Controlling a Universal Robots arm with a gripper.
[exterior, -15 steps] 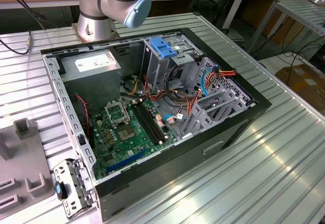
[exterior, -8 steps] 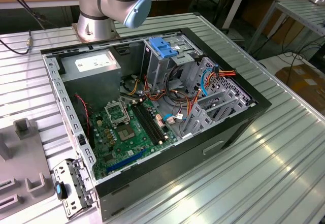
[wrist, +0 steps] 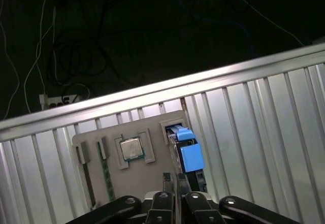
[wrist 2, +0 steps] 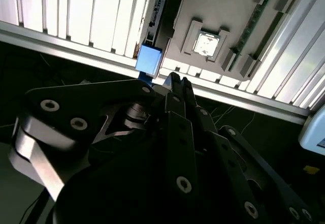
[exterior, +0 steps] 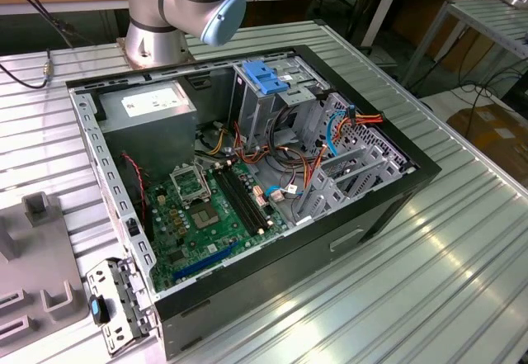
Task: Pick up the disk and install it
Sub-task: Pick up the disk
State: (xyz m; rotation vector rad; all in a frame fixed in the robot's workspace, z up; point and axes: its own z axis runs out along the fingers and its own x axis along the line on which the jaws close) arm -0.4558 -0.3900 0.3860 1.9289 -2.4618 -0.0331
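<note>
The disk (wrist: 186,155) stands on edge in a slot at one end of a grey holder plate (wrist: 152,125), showing a thin dark body and a blue plastic end. In the second wrist view the blue end of the disk (wrist 2: 149,61) lies just beyond my fingertips. In the exterior view the disk (exterior: 115,306) is out of sight; only part of the holder (exterior: 33,257) shows at the exterior view's lower left, beside the open computer case (exterior: 388,207). My gripper (wrist: 172,177) hangs well above the holder, shut with nothing between its fingers, as the gripper (wrist 2: 177,79) also looks in the second wrist view.
The holder also carries a processor chip (wrist: 131,149) and memory sticks (wrist: 104,170). Inside the case are a grey power-supply box (exterior: 148,104), a metal drive cage with a blue handle (exterior: 268,79), the green mainboard (exterior: 206,215) and loose cables (exterior: 330,133). The ribbed metal table (exterior: 429,281) ends close beyond the holder.
</note>
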